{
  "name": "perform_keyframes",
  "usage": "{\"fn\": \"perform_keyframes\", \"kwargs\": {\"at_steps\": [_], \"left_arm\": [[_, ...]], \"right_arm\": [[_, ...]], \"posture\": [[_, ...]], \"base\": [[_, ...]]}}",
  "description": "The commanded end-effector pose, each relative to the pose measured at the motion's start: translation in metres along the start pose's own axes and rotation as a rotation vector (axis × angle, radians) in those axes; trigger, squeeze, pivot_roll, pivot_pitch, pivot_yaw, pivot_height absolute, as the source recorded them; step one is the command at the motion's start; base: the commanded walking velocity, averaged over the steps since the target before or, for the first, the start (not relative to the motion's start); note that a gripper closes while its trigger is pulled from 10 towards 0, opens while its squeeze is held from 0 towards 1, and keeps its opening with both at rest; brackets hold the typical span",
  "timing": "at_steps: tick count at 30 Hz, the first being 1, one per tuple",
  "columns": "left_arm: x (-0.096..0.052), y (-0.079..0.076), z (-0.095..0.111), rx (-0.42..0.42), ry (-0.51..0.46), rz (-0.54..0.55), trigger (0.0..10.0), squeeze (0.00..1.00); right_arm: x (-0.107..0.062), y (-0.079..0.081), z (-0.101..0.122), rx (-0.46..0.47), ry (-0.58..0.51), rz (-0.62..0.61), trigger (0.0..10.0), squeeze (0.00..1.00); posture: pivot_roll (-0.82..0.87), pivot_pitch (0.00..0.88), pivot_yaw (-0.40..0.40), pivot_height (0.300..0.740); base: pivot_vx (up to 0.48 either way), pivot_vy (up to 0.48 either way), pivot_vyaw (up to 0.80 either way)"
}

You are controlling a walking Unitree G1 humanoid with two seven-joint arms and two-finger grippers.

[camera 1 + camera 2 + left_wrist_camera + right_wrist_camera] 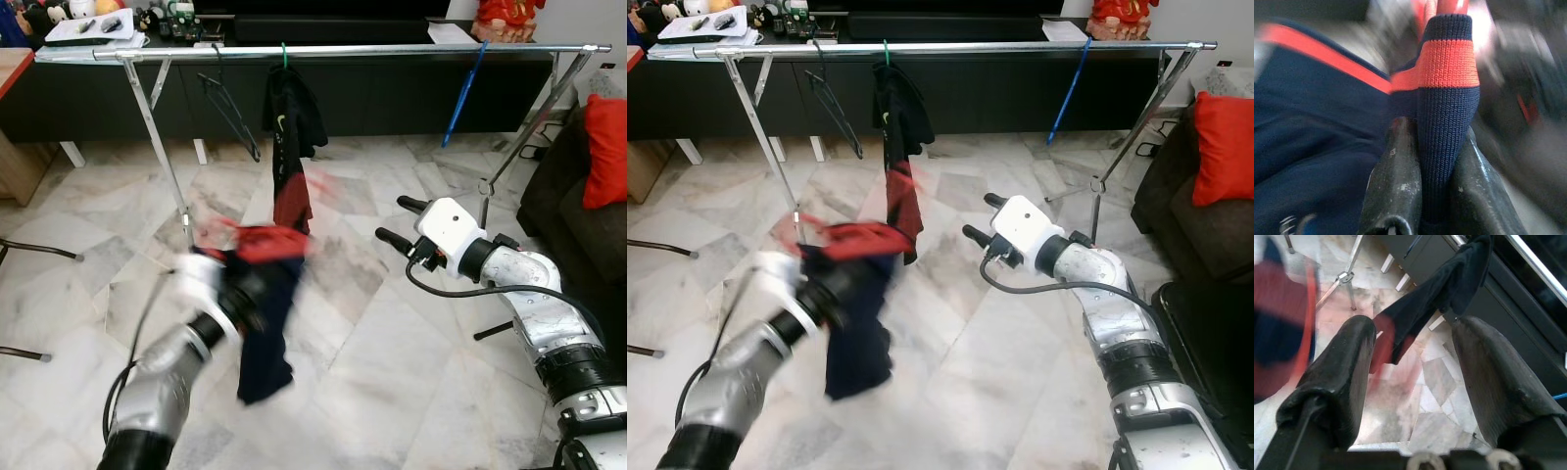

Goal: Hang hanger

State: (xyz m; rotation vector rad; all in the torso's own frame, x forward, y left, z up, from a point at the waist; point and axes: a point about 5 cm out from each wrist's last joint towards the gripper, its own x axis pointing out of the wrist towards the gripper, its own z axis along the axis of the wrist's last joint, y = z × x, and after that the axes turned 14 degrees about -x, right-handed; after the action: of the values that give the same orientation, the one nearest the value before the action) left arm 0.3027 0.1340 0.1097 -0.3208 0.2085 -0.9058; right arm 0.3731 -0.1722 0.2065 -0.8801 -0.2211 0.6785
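A long metal rail (392, 49) runs side to side across the far part of the scene on slanted legs, in front of a low dark cabinet (392, 98). On it hang a black wire hanger (230, 113), a dark shirt (292, 147) on a green hook, and a blue hanger (460, 93) further toward the robot's right.

The left gripper (1422, 191) is the one at work. Its two fingers (1396, 186) are pressed together on the ribbed navy-and-red collar of a navy garment (265, 323), which droops toward the marble floor (392, 352). A red hanger (266, 240) seems to stick out of the garment, though blur hides its hook. This bundle is low and well short of the rail, which lies up and ahead of it; the rail's long axis crosses the line of approach, so the hook must rise above the rail and come down over it.

The right arm is plainly nearer. The hung dark shirt is directly ahead and could snag; the bare rail either side of it looks freer.

The right gripper (402, 220) hovers beside the bundle, fingers spread, holding nothing.
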Motion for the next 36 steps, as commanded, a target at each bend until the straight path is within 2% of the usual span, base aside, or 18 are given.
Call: {"fn": "perform_keyframes", "kwargs": {"at_steps": [1,3,6,7,8,10,16,21,22,25,29,36], "left_arm": [[-0.007,0.003,-0.004,0.067,0.107,-0.023,10.0,0.0],[-0.015,0.008,-0.008,0.146,0.201,-0.019,10.0,0.0],[-0.021,0.012,-0.01,0.202,0.284,-0.009,10.0,0.0],[-0.023,0.013,-0.009,0.234,0.331,-0.013,10.0,0.0],[-0.023,0.013,-0.009,0.234,0.331,-0.013,10.0,0.0],[-0.028,0.013,-0.008,0.324,0.43,-0.035,10.0,0.0],[-0.032,0.015,-0.002,0.415,0.506,-0.063,10.0,0.0],[-0.032,0.012,0.007,0.439,0.513,-0.099,10.0,0.0],[-0.031,0.009,0.011,0.459,0.521,-0.118,10.0,0.0],[-0.029,0.005,0.018,0.478,0.523,-0.15,10.0,0.0],[-0.026,-0.002,0.024,0.503,0.537,-0.204,10.0,0.0],[-0.023,-0.006,0.031,0.538,0.562,-0.247,10.0,0.0]], "right_arm": [[-0.002,-0.004,0.006,-0.027,-0.031,0.019,10.0,0.0],[-0.002,-0.002,0.008,-0.036,-0.053,0.073,10.0,0.0],[-0.003,0.003,0.01,-0.045,-0.076,0.141,10.0,0.0],[-0.005,0.01,0.012,-0.054,-0.1,0.218,10.0,0.0],[-0.005,0.01,0.012,-0.054,-0.1,0.218,10.0,0.0],[-0.011,0.026,0.013,-0.046,-0.147,0.408,10.0,0.0],[-0.026,0.052,0.003,-0.033,-0.148,0.699,10.0,0.0],[-0.028,0.064,-0.003,-0.001,-0.134,0.766,10.0,0.0],[-0.028,0.073,-0.011,-0.035,-0.095,0.792,10.0,0.0],[-0.024,0.086,-0.02,-0.092,-0.032,0.8,10.0,0.0],[-0.025,0.099,-0.024,-0.114,-0.007,0.849,10.0,0.0],[-0.031,0.112,-0.031,-0.147,0.039,0.949,10.0,0.0]], "posture": [[-0.04,0.149,-0.046,0.74],[-0.04,0.149,-0.046,0.74],[-0.04,0.148,-0.048,0.74],[-0.04,0.152,-0.051,0.74],[-0.04,0.152,-0.051,0.74],[-0.04,0.159,-0.055,0.74],[-0.04,0.166,-0.061,0.74],[-0.04,0.168,-0.061,0.74],[-0.03,0.171,-0.06,0.74],[-0.03,0.174,-0.058,0.74],[-0.02,0.176,-0.053,0.74],[-0.02,0.18,-0.05,0.74]], "base": [[0.0,0.0,0.0],[0.0,0.0,0.0],[0.0,0.0,0.0],[0.0,0.0,0.0],[0.0,0.0,0.0],[0.0,0.0,0.0],[0.0,0.0,0.0],[0.0,0.0,0.0],[0.0,0.0,0.0],[0.0,0.0,0.0],[0.0,0.0,0.0],[0.0,0.0,0.0]]}}
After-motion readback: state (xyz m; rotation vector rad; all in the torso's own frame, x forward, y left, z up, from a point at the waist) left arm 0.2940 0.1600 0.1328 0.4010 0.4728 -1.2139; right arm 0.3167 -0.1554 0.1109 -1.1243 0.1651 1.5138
